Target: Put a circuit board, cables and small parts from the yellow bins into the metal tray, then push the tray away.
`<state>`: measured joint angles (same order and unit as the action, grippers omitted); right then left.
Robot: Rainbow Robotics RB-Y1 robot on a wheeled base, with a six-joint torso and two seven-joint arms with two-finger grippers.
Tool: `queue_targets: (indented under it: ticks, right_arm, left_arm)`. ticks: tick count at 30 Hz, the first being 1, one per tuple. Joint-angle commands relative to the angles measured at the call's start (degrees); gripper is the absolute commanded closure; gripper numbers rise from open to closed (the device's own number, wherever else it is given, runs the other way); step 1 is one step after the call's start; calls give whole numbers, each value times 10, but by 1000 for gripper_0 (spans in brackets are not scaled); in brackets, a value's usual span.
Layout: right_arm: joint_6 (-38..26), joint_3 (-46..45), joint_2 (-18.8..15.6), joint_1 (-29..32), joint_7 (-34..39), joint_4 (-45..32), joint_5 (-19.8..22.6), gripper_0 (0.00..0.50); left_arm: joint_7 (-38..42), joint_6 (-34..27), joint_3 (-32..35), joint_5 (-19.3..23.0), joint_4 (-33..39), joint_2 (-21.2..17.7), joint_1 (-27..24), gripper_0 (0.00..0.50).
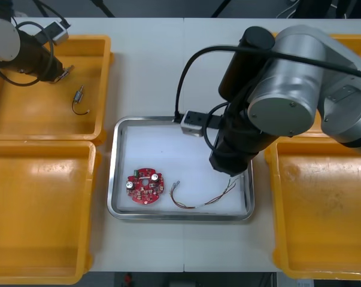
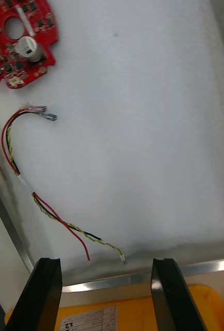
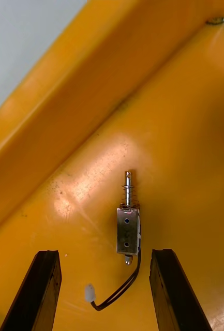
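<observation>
Jaws apart on left gripper [image 3: 105, 253], over small metal part [image 3: 128, 227] in far left yellow bin [image 1: 24, 119]. Jaws apart on right gripper [image 2: 105, 261], above metal tray [image 1: 117, 179] holding circuit board [image 1: 144, 185] and red and yellow cable [image 1: 204, 200].

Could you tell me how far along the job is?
Done: circuit board and red and yellow cable lie in the metal tray. In hand: nothing; right gripper open over the tray, left gripper open over a small metal part. Left: that part, then pushing.
</observation>
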<state>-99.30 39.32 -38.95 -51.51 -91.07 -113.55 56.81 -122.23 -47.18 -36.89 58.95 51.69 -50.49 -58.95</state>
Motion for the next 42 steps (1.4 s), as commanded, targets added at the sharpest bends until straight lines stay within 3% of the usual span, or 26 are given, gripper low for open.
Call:
queue_targets:
  ticks: [1, 10, 18, 25, 33, 42]
  right_arm:
    - [-10, -44, -43, -23, 51, -19, 17, 0]
    - [-49, -97, -97, -23, 212, -19, 63, 0]
    - [-60, -143, -166, -22, 370, 7, 118, 0]
    - [-61, -171, -193, -22, 472, 61, 121, 0]
    - [-27, -174, -194, -22, 487, 149, 62, 0]
    - [53, -175, -178, -25, 433, 257, 14, 0]
  left_arm:
    - [-20, 10, -4, 3, -24, 19, -32, 0]
    - [-21, 27, -4, 1, -36, 27, -32, 0]
    - [-21, 76, -27, 1, -64, 40, -32, 0]
    - [-9, 111, -59, 15, -72, 43, -32, 0]
    - [-7, 111, -60, 21, -89, 51, -32, 0]
    - [-10, 117, -60, 27, -125, 61, -32, 0]
